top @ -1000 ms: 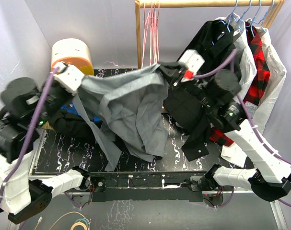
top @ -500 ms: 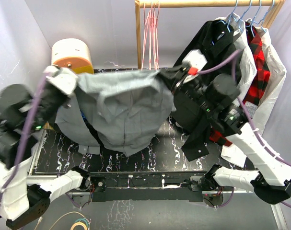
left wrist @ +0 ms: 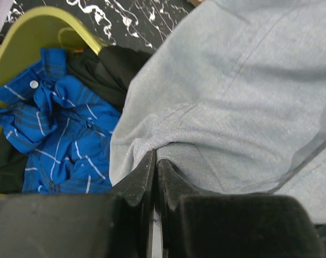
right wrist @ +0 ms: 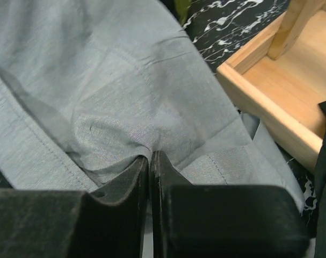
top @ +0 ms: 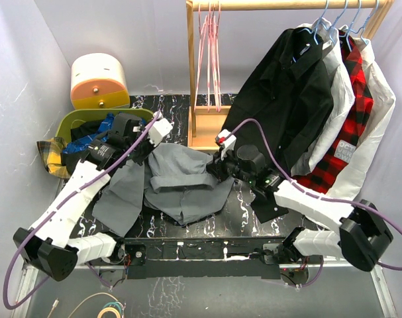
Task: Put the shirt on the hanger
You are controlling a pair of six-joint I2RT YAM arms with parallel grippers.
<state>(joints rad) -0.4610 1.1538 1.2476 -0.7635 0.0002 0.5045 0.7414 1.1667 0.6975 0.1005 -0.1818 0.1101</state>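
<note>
The grey shirt point(top: 177, 182) hangs in folds over the black marbled table between my two grippers. My left gripper point(top: 146, 147) is shut on the shirt's left edge; in the left wrist view point(left wrist: 154, 161) a fold of grey cloth point(left wrist: 238, 102) is pinched between the jaws. My right gripper point(top: 217, 167) is shut on the shirt's right edge; in the right wrist view point(right wrist: 150, 157) the cloth point(right wrist: 125, 97) puckers at the closed jaws. Thin pink hangers point(top: 209, 46) hang from the wooden rail at the back.
A green basket point(top: 71, 122) at the left holds a blue plaid garment point(top: 95, 136), also seen in the left wrist view point(left wrist: 50, 134). A wooden rack base point(top: 204, 129) stands behind the shirt. A black shirt point(top: 287, 99), white and red plaid garments hang at right.
Both arms have come down from holding the shirt stretched up in the air to low over the table. The shirt now hangs in folds over the table, still held at both edges.
</note>
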